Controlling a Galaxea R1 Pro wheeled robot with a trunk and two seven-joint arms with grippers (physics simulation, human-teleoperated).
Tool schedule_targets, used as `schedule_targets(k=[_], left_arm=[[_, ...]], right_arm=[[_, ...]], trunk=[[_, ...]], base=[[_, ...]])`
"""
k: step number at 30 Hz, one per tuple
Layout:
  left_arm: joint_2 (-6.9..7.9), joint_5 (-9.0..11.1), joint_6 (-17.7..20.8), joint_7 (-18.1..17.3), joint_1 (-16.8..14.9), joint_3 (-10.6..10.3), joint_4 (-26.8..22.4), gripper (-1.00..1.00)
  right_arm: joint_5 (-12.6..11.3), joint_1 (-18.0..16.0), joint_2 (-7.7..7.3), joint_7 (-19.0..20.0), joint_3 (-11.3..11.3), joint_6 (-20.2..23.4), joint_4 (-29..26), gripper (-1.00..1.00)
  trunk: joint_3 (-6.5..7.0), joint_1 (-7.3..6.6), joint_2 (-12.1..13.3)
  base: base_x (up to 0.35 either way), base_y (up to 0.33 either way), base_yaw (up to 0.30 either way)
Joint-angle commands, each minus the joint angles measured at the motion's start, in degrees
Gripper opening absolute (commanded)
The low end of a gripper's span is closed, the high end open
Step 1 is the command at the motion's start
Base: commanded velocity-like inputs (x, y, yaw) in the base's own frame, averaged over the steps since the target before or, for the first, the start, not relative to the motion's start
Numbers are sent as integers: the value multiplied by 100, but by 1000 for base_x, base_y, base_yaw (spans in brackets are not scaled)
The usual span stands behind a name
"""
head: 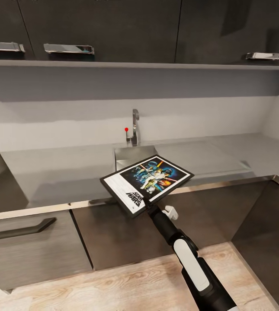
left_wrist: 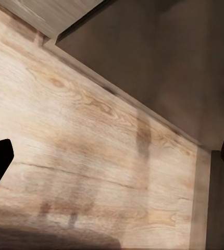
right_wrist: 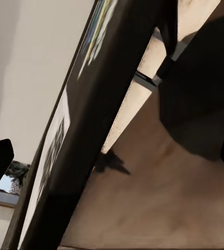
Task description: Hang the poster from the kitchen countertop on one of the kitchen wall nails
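A: Poster (head: pixel 147 184) first. Where, measured from the tap (head: pixel 134 126)?

B: In front of the tap and lower, lifted clear of the kitchen countertop (head: pixel 61 172), hanging over its steel front edge with the far corner above the sink (head: pixel 128 155). Face up, tilted, "STAR WARS" end to the left.

A: Held how?

B: Held at the near edge, by the logo, in the right gripper (head: pixel 147 204). Fingers wide apart with the frame between them, though the poster rides on the end of the arm; seen edge-on from the right wrist, running straight out between the fingers.

A: Long axis?

B: Crosses the line of the forearm, pointing off to the right. Probably the relation that counts: top edge off to the right, tool at a long side edge.

A: Left gripper (left_wrist: pixel 112 156)?

B: Spread wide, nothing between the fingertips, aimed at wooden floor (left_wrist: pixel 81 146) beside a dark cabinet base. Right arm plainly the one in play.

A: Nail?

B: Cannot make one out on the wall behind the tap. Small red dot beside the tap lever, apparently part of the tap.
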Motion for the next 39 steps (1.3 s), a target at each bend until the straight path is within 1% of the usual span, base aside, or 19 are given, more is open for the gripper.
schedule_targets(k=[1,27,39], left_arm=[[-1,18,60,-27,-4,20,3,100],[-1,18,60,-25,-4,20,5,100],[-1,18,60,-25,-4,20,4,100]], right_arm=[[-45,-1,1,-1,-3,17,-3,100],[-45,0,1,-1,-3,20,-3,100],[-45,-1,1,-1,-3,21,-3,100]], trunk=[[-5,-2,-3],[-5,-2,-3],[-5,-2,-3]], base=[[-70,-34,0],[-9,-4,0],[-76,0,0]])
